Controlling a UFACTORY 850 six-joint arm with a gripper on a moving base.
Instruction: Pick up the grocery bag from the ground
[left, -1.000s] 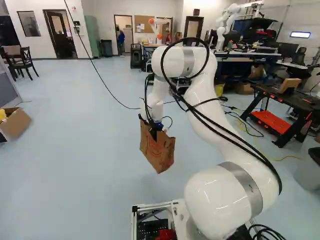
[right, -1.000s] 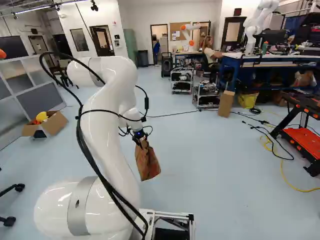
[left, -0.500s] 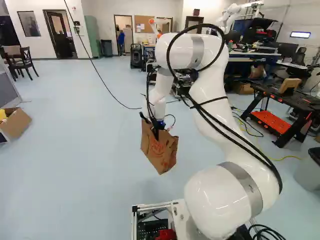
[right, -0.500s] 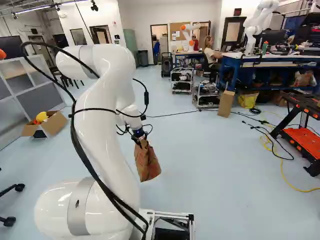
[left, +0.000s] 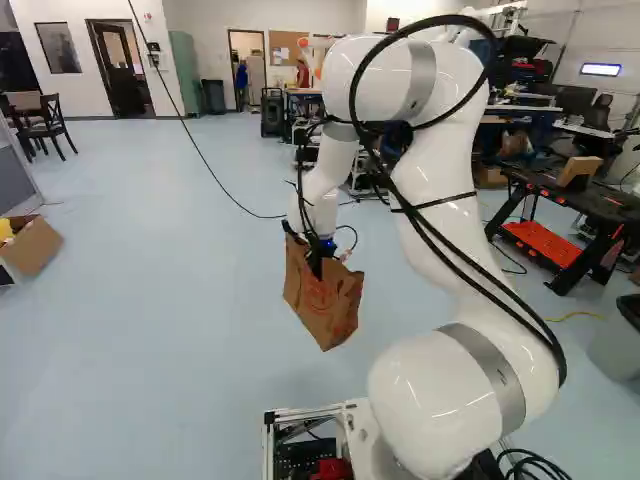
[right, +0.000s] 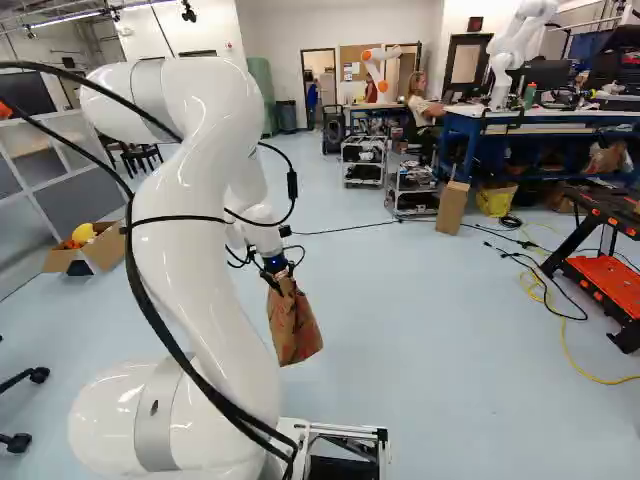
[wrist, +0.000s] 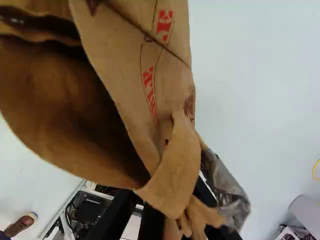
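The brown paper grocery bag with red print (left: 322, 308) hangs tilted in the air above the pale blue floor (left: 150, 310), its mouth gaping; I can't make out what's in its shadowed inside. The black two-fingered gripper (left: 308, 256) has its fingers closed on the bag's bunched rim — crumpled translucent plastic (wrist: 227, 187) sticks out just beside them. An open cardboard box (right: 108, 249) sits at the left of the right base view, a rounded yellow thing (right: 83, 233) inside.
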